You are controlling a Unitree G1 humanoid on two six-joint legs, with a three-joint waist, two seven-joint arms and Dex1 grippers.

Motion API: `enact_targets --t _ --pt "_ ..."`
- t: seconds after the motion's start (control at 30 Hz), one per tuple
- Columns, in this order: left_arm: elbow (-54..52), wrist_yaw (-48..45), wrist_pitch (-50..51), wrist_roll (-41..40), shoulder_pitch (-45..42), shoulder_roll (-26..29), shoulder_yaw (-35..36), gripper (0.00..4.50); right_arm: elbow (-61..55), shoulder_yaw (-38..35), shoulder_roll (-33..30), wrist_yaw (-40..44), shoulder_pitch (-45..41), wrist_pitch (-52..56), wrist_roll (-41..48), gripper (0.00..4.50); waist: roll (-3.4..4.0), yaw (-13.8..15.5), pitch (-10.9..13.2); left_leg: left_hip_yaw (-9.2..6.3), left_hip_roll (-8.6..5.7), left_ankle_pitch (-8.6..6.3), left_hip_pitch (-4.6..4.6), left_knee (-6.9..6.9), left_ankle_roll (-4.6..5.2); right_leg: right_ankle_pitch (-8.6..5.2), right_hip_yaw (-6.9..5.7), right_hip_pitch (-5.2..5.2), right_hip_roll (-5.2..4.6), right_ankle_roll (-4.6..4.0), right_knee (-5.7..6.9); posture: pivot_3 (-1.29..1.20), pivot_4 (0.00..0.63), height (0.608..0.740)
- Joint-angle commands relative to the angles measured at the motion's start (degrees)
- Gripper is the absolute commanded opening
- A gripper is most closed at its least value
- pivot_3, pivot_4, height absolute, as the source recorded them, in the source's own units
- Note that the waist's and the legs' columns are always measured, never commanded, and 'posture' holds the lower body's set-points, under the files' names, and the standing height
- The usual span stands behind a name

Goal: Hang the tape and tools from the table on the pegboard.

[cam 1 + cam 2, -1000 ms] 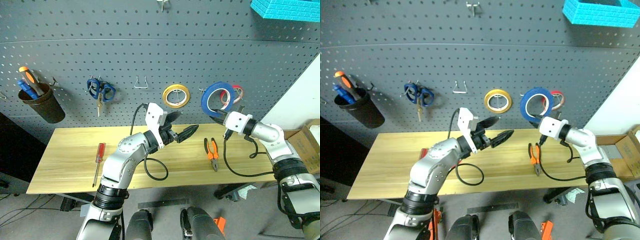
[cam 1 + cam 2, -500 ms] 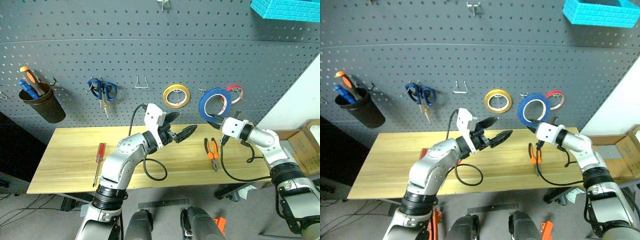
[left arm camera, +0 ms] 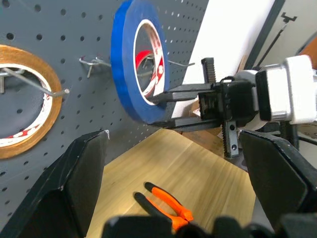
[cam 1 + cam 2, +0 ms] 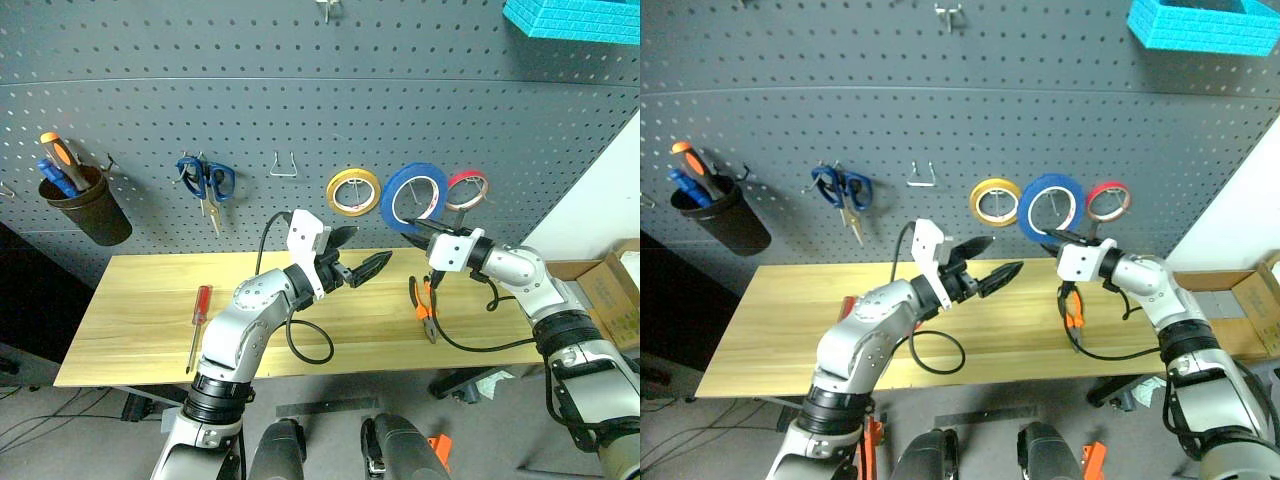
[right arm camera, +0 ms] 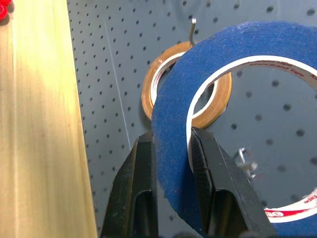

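My right gripper (image 4: 420,229) is shut on the lower edge of the blue tape (image 4: 388,198). It holds the ring upright just in front of the pegboard (image 4: 300,100), between the yellow roll and the red-pink roll. In the right wrist view both fingers (image 5: 141,188) pinch the tape's (image 5: 173,114) band. My left gripper (image 4: 372,246) hovers open and empty over the middle of the table (image 4: 130,300). In the left wrist view the tape (image 3: 124,59) hangs close to a small hook. The orange-and-black pliers (image 4: 424,300) lie on the table below my right gripper. The red-handled screwdriver (image 4: 198,315) lies at the table's left.
On the pegboard are a black cup (image 4: 85,205) with screwdrivers, blue-handled scissors (image 4: 205,182), an empty wire hook (image 4: 282,165), a yellow roll (image 4: 352,190) and a red-pink roll (image 4: 467,188). A teal basket (image 4: 570,18) sits at the top right. A cardboard box (image 4: 610,290) stands past the table's right end.
My right gripper has carried the blue tape to the left and rolled a little, so the ring no longer covers the red-pink roll. The left arm has stayed still.
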Motion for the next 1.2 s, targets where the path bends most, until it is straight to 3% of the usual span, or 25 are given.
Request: enact_targets --t 0.03,0.4,0.43,0.67,0.77,0.9,1.03,1.1,1.2 --pt "-3.4 0.1 -0.3 -0.5 0.0 -0.1 -0.4 4.5 1.1 -0.2 0.0 -0.7 -2.4 -0.1 0.2 0.43 0.0 0.0 0.0 0.01 0.0 0.0 0.0 0.0 0.0 0.0 0.0 0.0 0.0 0.0 0.0 0.07 0.15 0.74" --pt "-3.8 -0.1 0.0 -0.6 0.2 0.3 -0.3 4.5 10.4 1.2 0.0 0.3 -6.0 4.9 -1.2 0.43 0.0 0.1 0.0 0.02 0.0 0.0 0.0 -0.01 0.0 0.0 0.01 0.0 -0.01 -0.01 -0.01 0.07 0.149 0.74" --pt "-4.0 -0.1 0.1 -0.6 0.3 0.3 -0.3 4.5 10.5 1.1 0.0 0.1 -6.0 5.3 -1.0 1.15 0.0 0.1 0.0 0.01 0.0 0.0 0.0 -0.01 0.0 0.0 0.01 0.0 0.0 -0.01 -0.01 0.07 0.149 0.74" --pt "-5.1 0.0 0.9 -0.8 1.3 0.3 -0.5 4.5 7.4 0.1 -0.7 0.2 -2.0 7.6 0.8 3.46 0.0 0.1 0.0 0.0 0.0 0.0 0.0 -0.01 0.0 0.0 0.01 0.0 -0.01 -0.01 -0.01 0.07 0.158 0.74" --pt "-5.4 -0.2 1.6 -0.6 2.6 0.6 -1.4 4.5 0.5 -1.8 -1.6 0.0 5.1 11.6 2.7 4.46 0.0 0.4 0.0 0.0 0.01 0.0 -0.01 -0.04 0.0 0.0 0.0 0.01 -0.01 0.0 -0.04 0.06 0.177 0.74" --pt "-4.7 -1.0 1.0 0.2 6.0 1.3 -3.3 4.5 -16.5 -6.4 -1.6 -0.9 19.8 23.5 6.3 4.46 0.06 1.2 0.1 0.02 0.08 -0.01 -0.02 -0.07 0.01 -0.01 0.04 -0.03 -0.04 0.0 -0.06 0.04 0.213 0.74" --pt "-4.9 -2.5 -0.5 1.9 10.0 3.2 -6.3 4.5 -34.9 -9.3 -0.1 1.1 33.2 42.6 10.3 4.46 0.32 1.3 0.5 0.0 0.16 -0.02 0.0 -0.07 0.02 -0.03 0.06 -0.01 -0.13 0.01 -0.05 0.01 0.262 0.74" --pt "-5.5 -2.6 -0.5 2.1 11.7 3.6 -7.2 4.5 -41.7 -9.8 1.4 1.3 36.3 52.4 12.0 4.46 0.44 1.0 1.3 0.01 0.17 -0.01 0.12 -0.05 0.05 -0.01 0.18 0.01 -0.17 0.02 -0.01 0.0 0.287 0.74" --pt "-4.8 -2.3 -1.2 3.5 13.5 3.8 -8.6 4.5 -46.1 -10.6 5.1 0.1 34.4 67.5 14.6 4.46 0.43 0.3 2.9 -0.08 0.16 0.05 0.5 -0.06 0.15 0.02 0.27 0.25 -0.16 -0.38 -0.01 -0.01 0.315 0.74"
